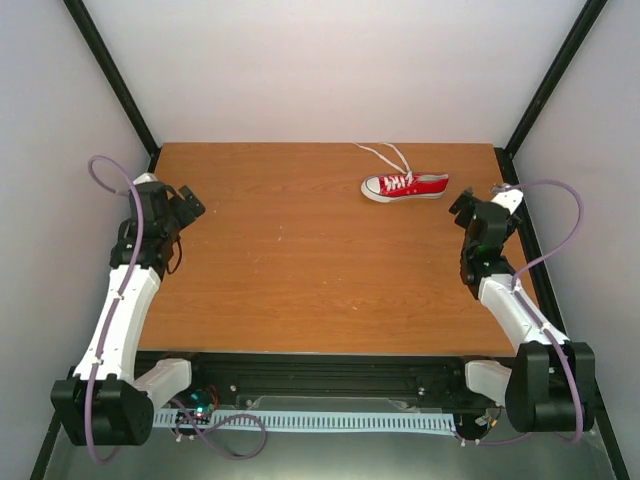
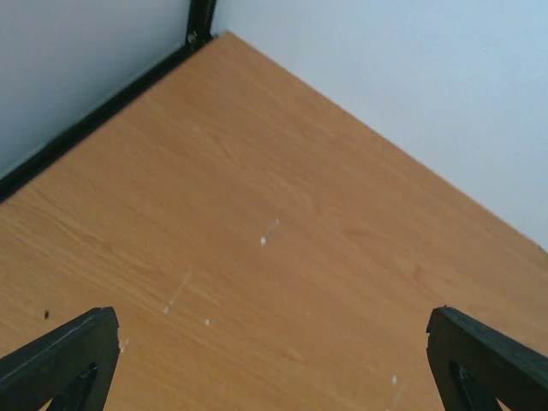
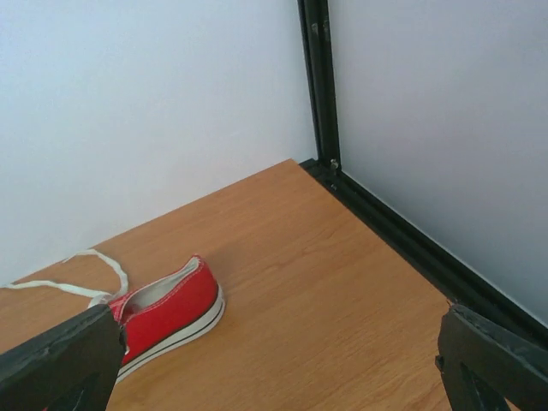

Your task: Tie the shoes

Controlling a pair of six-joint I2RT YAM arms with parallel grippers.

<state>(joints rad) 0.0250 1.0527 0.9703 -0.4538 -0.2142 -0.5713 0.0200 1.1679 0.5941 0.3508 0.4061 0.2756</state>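
Left gripper (image 2: 272,338), right gripper (image 3: 278,342) spread apart, empty; wooden table (image 1: 300,265), red shoe (image 1: 404,186) far right; white walls (image 1: 320,60)

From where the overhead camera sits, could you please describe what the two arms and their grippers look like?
Both arms match: the left arm and right arm have white shells over black joints and bulky black bases. A lilac cable loops along each. The left gripper and right gripper are black, with two flat, wedge-shaped fingers.
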